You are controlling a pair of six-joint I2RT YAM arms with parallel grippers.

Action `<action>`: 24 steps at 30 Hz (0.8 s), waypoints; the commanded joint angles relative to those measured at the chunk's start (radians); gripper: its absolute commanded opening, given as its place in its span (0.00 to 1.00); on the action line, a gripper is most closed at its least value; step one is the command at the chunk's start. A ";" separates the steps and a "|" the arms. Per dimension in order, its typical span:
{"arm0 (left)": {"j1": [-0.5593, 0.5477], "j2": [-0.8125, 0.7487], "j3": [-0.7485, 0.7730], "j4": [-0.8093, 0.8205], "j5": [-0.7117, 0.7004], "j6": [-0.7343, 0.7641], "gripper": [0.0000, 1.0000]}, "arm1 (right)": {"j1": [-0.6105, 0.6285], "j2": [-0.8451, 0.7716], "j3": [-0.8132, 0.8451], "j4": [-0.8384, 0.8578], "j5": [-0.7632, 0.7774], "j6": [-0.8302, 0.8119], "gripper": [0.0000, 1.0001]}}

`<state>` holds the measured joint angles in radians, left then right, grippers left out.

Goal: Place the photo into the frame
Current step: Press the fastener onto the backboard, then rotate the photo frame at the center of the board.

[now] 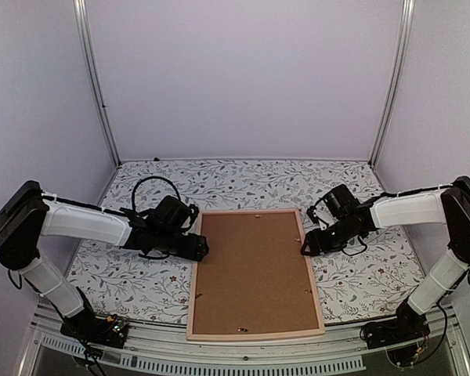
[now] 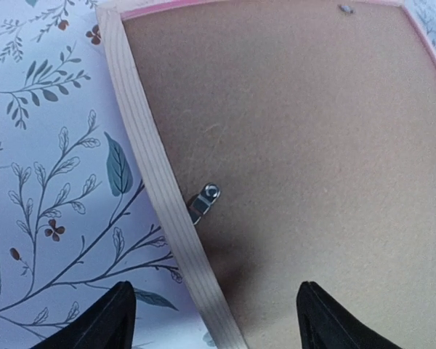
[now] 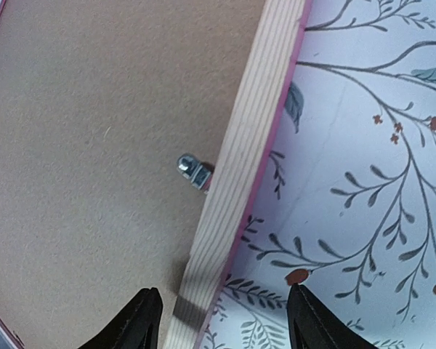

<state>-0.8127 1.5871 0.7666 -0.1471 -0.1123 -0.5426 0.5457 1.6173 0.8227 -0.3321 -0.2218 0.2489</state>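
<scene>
The frame (image 1: pixel 194 286) lies face down in the middle of the table, pale pink wood rails around a plain brown backing board (image 1: pixel 254 270). The photo is hidden. My left gripper (image 1: pixel 201 249) is open, its fingers straddling the frame's left rail (image 2: pixel 160 182) beside a small metal clip (image 2: pixel 203 201). My right gripper (image 1: pixel 305 248) is open, its fingers straddling the right rail (image 3: pixel 236 167) beside another metal clip (image 3: pixel 192 171). Neither holds anything.
The table carries a white cloth with a leaf print (image 1: pixel 360 278). The frame's near end reaches the table's front edge (image 1: pixel 254 335). More metal clips sit along the rails (image 1: pixel 308 291). Pale walls enclose the table on three sides.
</scene>
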 commanded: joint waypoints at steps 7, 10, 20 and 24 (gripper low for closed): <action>0.048 -0.074 0.056 -0.013 0.007 0.034 0.87 | 0.053 -0.066 -0.068 0.017 0.018 0.094 0.60; 0.060 -0.085 0.068 -0.027 0.001 0.044 0.88 | 0.054 -0.033 -0.063 0.018 0.036 0.092 0.55; 0.120 -0.103 0.081 -0.021 0.045 0.077 0.87 | 0.047 0.046 0.031 0.006 0.083 0.018 0.25; 0.144 -0.099 0.090 -0.013 0.070 0.110 0.87 | 0.002 0.110 0.110 0.002 0.072 -0.071 0.11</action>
<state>-0.6956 1.4963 0.8295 -0.1604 -0.0761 -0.4778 0.5880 1.6630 0.8654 -0.3302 -0.1852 0.2962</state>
